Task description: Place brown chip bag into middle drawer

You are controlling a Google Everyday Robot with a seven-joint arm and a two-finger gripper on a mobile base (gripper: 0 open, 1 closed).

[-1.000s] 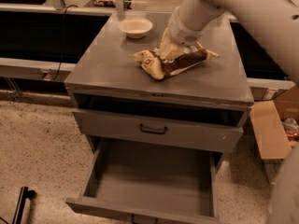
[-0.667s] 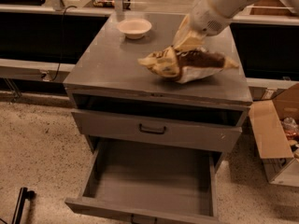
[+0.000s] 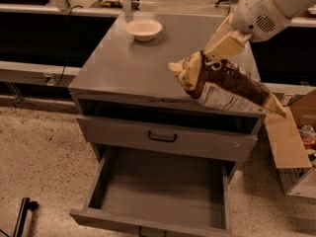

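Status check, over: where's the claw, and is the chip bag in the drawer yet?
Copy: claw above cabinet right front, shut on brown chip bag. Bag in the air, not yet in middle drawer. Drawer open below; nothing seen in the way.

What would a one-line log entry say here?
gripper: shut on brown chip bag, aloft over cabinet top, front right | middle drawer: open, bag not yet inside

Cream gripper (image 3: 213,57) atop dark-brown, cream-edged brown chip bag (image 3: 232,84); middle drawer (image 3: 158,191) seemingly grey.
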